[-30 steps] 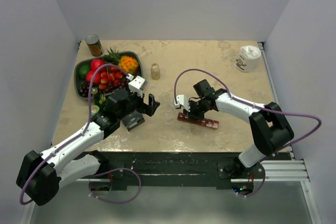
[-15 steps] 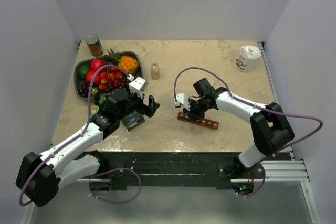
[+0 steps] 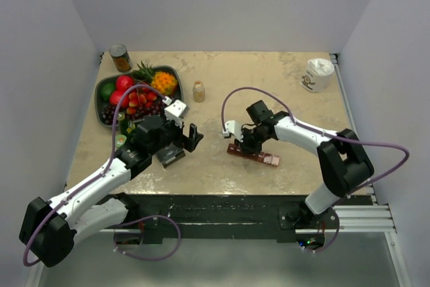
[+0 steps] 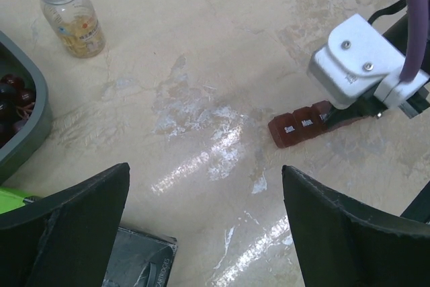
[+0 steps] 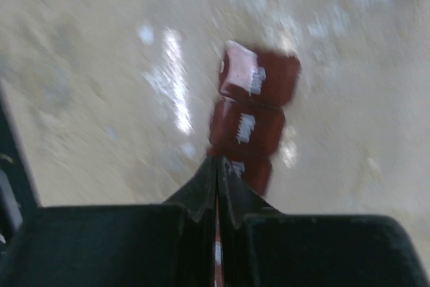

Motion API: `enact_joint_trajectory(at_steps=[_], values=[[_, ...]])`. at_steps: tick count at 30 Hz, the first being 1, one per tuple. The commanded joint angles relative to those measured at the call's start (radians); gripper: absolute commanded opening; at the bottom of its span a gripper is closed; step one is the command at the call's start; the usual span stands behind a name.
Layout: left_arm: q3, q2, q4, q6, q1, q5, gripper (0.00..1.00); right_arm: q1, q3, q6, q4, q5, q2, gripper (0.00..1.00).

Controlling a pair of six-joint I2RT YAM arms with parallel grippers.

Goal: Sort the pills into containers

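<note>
Left arm (image 3: 101, 176) stretches forward, left gripper (image 4: 208, 233) raised with jaws spread wide. Right arm (image 3: 302, 136) folds inward, wrist tipped down, right gripper (image 5: 216, 166) pinched tight, fingertips together.

Dark red-brown containers (image 3: 265, 158), mottled beige table (image 3: 269, 85)

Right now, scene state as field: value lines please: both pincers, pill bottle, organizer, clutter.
left pincer: open, empty
right pincer: shut, tips at the organizer strip; cannot tell whether it pinches a lid
organizer strip: on the table, SUN and MON lids at its visible end shut
pill bottle: upright, capped, unheld, beside the fruit bowl
pills: seen only inside the bottle
can: far left corner, behind the bowl
</note>
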Motion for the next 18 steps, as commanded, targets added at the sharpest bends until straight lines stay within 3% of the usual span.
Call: enact_joint_trajectory(at_steps=[1,9,12,15,16,18], values=[[0.033,-0.024,0.010,0.022,0.005,-0.005,0.99,-0.006,0.024,0.007,-0.012,0.084,0.096,0.00],[0.033,-0.039,0.004,0.026,0.005,0.001,0.99,-0.008,0.052,0.017,-0.032,0.020,0.026,0.00],[0.041,-0.050,-0.010,0.032,0.005,0.003,0.99,-0.020,0.075,0.017,-0.051,-0.005,-0.020,0.06],[0.059,-0.070,-0.023,0.040,0.005,0.006,0.99,-0.049,0.109,0.006,-0.085,-0.017,-0.095,0.24],[0.067,-0.076,-0.025,0.040,0.005,0.006,0.99,-0.060,0.118,0.004,-0.100,-0.020,-0.136,0.44],[0.087,-0.102,-0.025,0.037,0.005,0.003,0.99,-0.098,0.147,0.007,-0.107,-0.023,-0.186,0.62]])
